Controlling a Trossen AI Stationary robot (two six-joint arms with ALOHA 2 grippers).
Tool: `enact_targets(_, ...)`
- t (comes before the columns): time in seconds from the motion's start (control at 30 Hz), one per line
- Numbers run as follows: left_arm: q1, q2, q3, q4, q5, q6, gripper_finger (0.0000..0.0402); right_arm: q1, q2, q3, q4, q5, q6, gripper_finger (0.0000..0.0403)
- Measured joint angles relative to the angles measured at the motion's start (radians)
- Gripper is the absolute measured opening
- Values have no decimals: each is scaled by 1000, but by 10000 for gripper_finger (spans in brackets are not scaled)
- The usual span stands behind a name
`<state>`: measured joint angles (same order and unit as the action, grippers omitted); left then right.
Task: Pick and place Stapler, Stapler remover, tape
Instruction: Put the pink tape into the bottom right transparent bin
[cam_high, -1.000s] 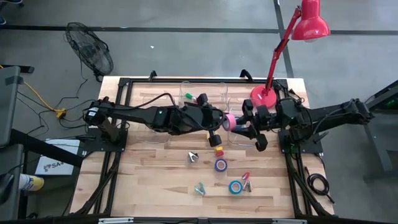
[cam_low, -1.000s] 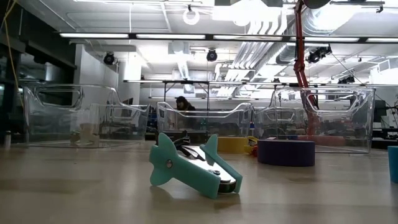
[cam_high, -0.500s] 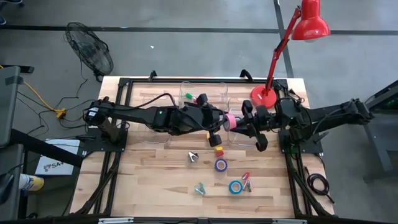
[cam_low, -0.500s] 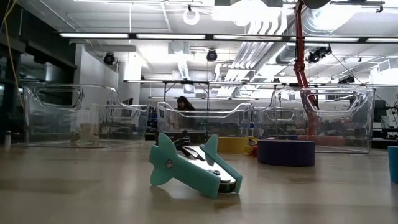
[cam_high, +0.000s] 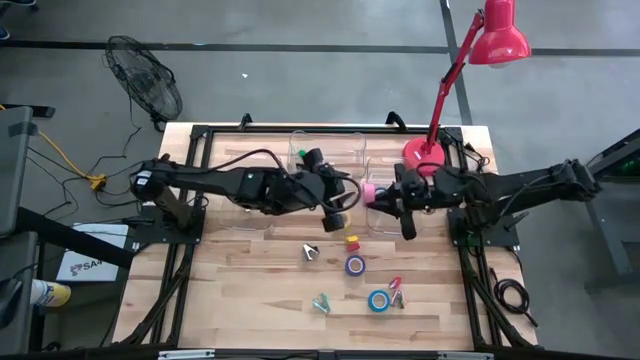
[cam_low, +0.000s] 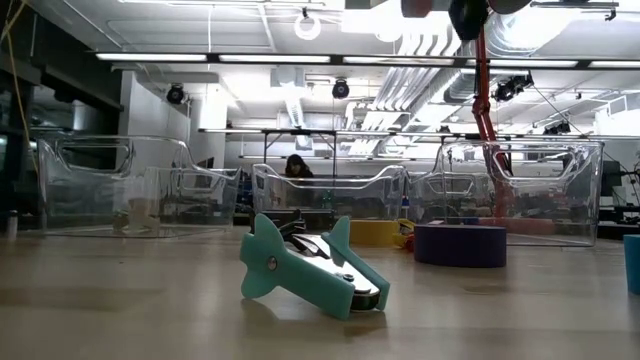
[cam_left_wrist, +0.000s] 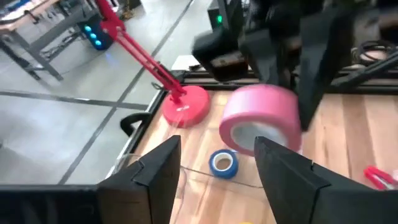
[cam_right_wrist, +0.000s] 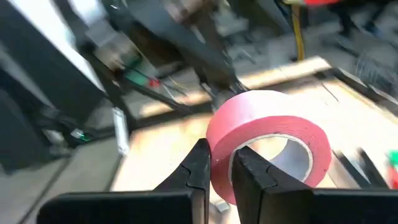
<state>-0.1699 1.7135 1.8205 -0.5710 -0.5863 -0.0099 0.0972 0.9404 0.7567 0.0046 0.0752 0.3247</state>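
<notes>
Wooden slats make up the table (cam_high: 250, 270), with clear bins (cam_high: 300, 150) along its far edge and a red desk lamp (cam_high: 480, 60) at the right corner. Both dark arms meet over the middle. The right gripper (cam_right_wrist: 219, 163) is clamped on the wall of the pink tape roll (cam_right_wrist: 267, 140), held in the air; the left gripper (cam_left_wrist: 217, 163) stands just beside it, fingers parted and holding nothing. This looks like a hand-over just completed. Next, the right arm would need to carry the roll to a bin. Purple tape (cam_high: 355, 265) and blue tape (cam_high: 378, 300) lie on the boards.
</notes>
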Motion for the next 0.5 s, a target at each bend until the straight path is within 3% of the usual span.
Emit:
enact_targets(0.27, 0, -53, -1, -203, -48, -122, 202, -159, -11, 0, -319, -8, 145, 30)
enact_targets(0.5, 0, -54, 0, -272, -57, -164, 202, -336, 35, 0, -480, -182, 139, 30)
